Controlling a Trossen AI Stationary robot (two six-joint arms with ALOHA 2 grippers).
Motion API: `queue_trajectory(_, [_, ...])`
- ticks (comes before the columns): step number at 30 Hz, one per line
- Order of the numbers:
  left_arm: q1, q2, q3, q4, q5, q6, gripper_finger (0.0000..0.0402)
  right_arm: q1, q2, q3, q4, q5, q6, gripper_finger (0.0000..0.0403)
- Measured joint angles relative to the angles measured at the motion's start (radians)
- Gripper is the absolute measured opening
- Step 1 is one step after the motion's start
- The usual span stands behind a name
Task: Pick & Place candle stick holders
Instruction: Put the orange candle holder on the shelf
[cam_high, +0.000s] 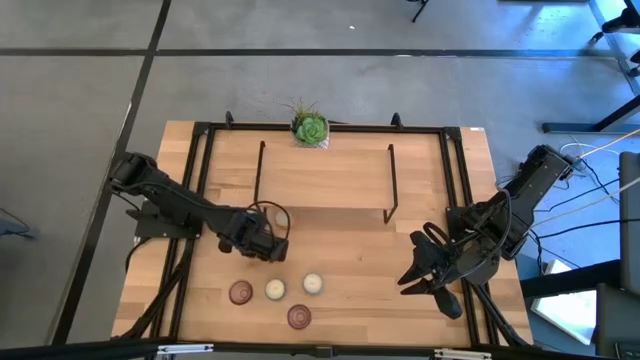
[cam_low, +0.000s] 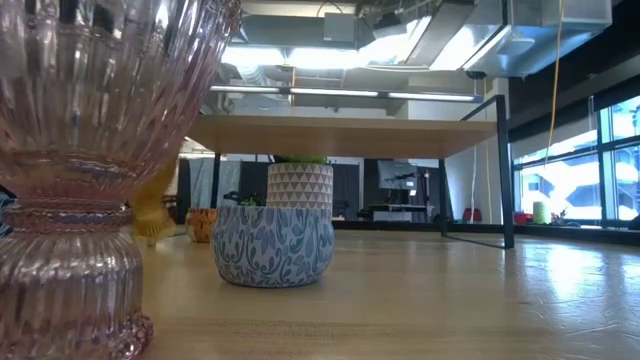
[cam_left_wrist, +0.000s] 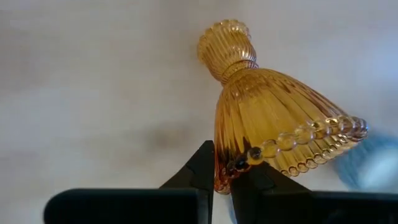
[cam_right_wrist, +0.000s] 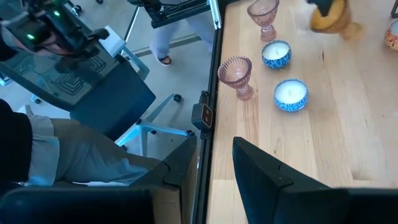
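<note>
The left claw is pinched shut on the beaded rim of the amber glass holder, its two dark fingers meeting on the flared edge. The holder hangs tilted from that one-sided grip, with its ribbed neck pointing away from the claw; a rim pinch is probably the only purchase the thin fingers can get on such a bulbous piece. In the high view this claw sits just above the cluster of other holders, between them and the black wire rack.

Taking the cluster as the landmark: two pinkish glass holders and and two low candle tins and stand close together near the front edge of the tabletop, apart from one another so each can be reached singly. From the right wrist the tins show blue-patterned walls with white tops.

The right claw waits well to the right of the cluster, jaws parted and holding nothing.

The green spiky plant stands far beyond the cluster, at the rear edge.
</note>
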Motion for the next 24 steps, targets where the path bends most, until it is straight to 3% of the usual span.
queue_trajectory(8, [-0.053, -0.031, 0.217, -0.004, 0.034, 0.055, 0.0022, 0.000, 0.000, 0.000, 0.000, 0.000, -0.011, 0.0106])
queue_trajectory(12, [-0.022, -0.032, 0.367, -0.057, 0.034, 0.142, 0.0022, -0.003, 0.000, 0.000, 0.004, 0.000, -0.018, 0.0106])
queue_trajectory(19, [0.170, -0.032, 0.627, -0.268, -0.026, 0.388, 0.0022, -0.040, 0.000, 0.000, 0.044, 0.002, -0.027, 0.0106])
queue_trajectory(24, [0.375, -0.033, 0.715, -0.326, 0.008, 0.584, 0.0022, -0.087, 0.000, 0.000, 0.086, 0.022, -0.027, 0.0106])
